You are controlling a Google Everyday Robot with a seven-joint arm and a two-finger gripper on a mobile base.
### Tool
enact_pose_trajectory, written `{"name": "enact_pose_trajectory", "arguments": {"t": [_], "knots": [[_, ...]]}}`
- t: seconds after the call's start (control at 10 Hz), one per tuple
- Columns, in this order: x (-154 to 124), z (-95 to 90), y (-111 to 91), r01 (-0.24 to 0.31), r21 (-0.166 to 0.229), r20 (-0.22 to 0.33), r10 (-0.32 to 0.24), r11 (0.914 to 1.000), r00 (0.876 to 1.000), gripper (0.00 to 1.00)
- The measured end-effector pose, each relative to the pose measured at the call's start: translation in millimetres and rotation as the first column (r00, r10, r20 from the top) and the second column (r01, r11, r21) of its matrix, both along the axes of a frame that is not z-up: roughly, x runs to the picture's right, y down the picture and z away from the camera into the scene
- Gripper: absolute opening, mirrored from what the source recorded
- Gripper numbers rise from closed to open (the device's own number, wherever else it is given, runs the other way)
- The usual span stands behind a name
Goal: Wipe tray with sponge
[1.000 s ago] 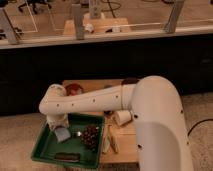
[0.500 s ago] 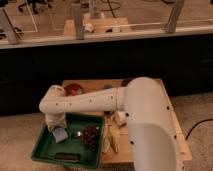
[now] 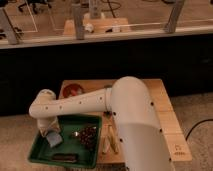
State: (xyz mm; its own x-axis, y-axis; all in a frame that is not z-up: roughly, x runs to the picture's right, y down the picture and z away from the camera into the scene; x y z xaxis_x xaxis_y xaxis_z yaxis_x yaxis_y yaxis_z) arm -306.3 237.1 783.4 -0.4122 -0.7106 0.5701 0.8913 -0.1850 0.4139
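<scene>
Sponge point(image 3: 55, 140) lies in the tray point(image 3: 38, 151) touching the gripper point(image 3: 50, 132) above; its grip cannot be told.

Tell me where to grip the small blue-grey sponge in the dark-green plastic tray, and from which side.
Grip the small blue-grey soft sponge across its narrower width, probably from straight above: it lies low in the picture-left part of the dark-green rectangular plastic tray, whose raised sloping walls hinder a sideways approach. The hand hangs directly over it there.
</scene>
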Motion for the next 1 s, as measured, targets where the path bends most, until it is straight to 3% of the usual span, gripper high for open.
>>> {"name": "enact_pose_trajectory", "arguments": {"t": [0.4,0.7,1.0], "knots": [[35.1,-16.4,13.9,-0.035,-0.016,-0.059,0.034,0.9993,0.998,0.00],[65.7,-14.5,16.2,-0.086,-0.015,-0.116,0.084,0.9962,0.990,0.00],[84.7,-0.7,-8.8,-0.130,0.026,-0.154,0.133,0.9912,0.979,0.00]]}}
